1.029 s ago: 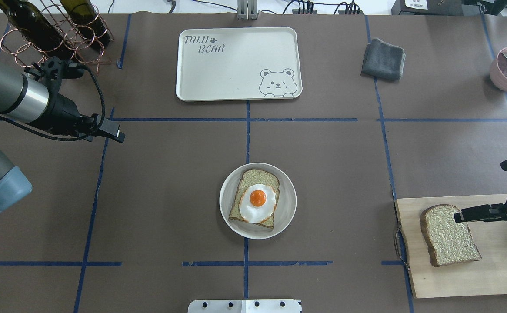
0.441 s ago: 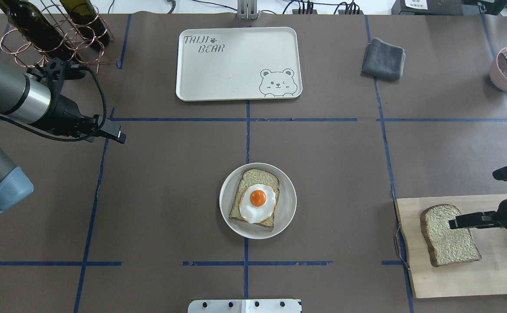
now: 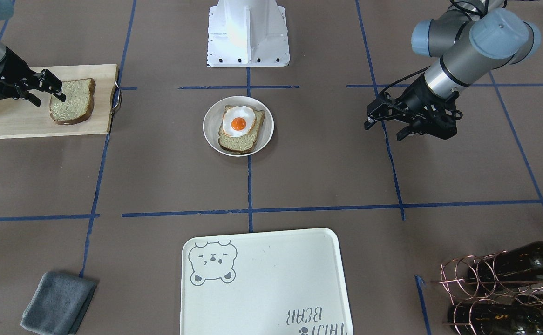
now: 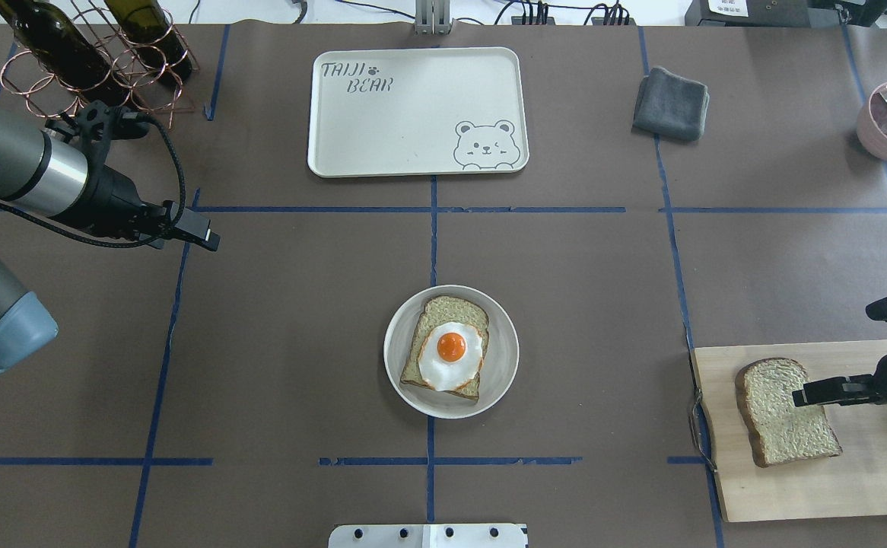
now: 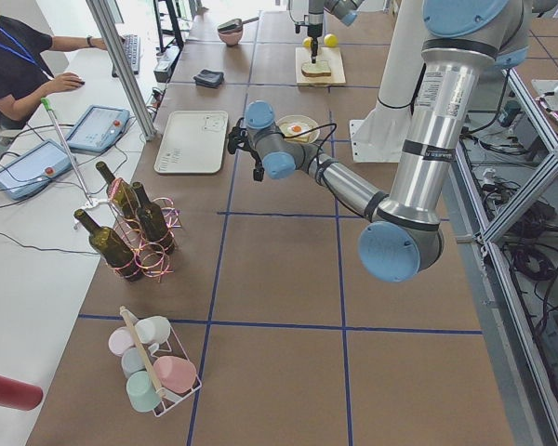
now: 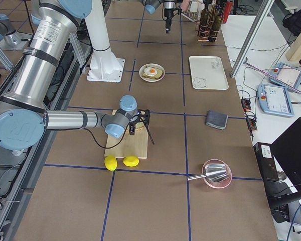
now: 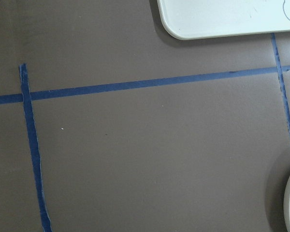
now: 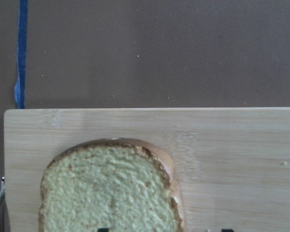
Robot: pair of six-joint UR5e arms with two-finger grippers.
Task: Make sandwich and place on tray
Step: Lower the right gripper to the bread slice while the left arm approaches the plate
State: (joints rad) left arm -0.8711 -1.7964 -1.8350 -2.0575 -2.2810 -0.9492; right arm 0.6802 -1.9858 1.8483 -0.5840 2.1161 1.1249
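The right gripper (image 4: 798,396), jaws apart, hangs over the bread slice (image 4: 786,418) on the cutting board (image 4: 869,479). I fear a shallow pinch on the crust lets it slip before reaching the egg-topped slice (image 4: 451,312); the tray (image 4: 413,114) lies well apart.

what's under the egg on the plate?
One bread slice, lying flat in the round white plate; its edges show past the egg. The slice's middle is covered by the egg, so anything between them can't be seen.
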